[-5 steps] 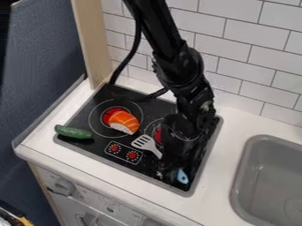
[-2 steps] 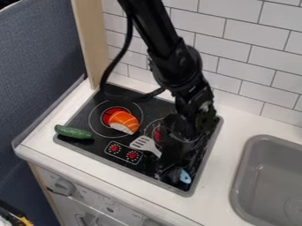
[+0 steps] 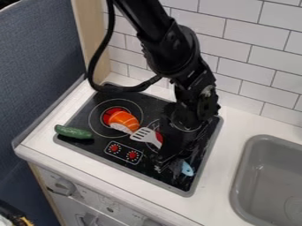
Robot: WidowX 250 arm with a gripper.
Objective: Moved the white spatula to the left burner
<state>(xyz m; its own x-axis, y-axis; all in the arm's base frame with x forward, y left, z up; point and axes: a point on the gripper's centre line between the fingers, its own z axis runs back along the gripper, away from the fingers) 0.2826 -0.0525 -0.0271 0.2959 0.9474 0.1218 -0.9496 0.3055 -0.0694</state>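
Observation:
The gripper [image 3: 167,160] hangs low over the right front part of the black stove, shut on the spatula between its ends. The spatula's white slotted head [image 3: 145,135] points to the back left, close beside the orange-and-white sushi piece. Its light blue handle end [image 3: 187,168] shows to the right of the gripper, and the middle stretch is hidden behind the black fingers. On the left burner [image 3: 116,109] lies the sushi [image 3: 124,122]. The right burner is mostly covered by the arm.
A green cucumber [image 3: 73,132] lies at the stove's left edge. Red control knobs [image 3: 122,152] are printed near the front edge. To the right, a grey sink [image 3: 240,181] is set into the white counter [image 3: 215,176]; a tiled wall stands behind.
The gripper and spatula have risen a little, bringing the white head nearer the sushi. The upper arm has swung left. Sushi and cucumber have stayed put.

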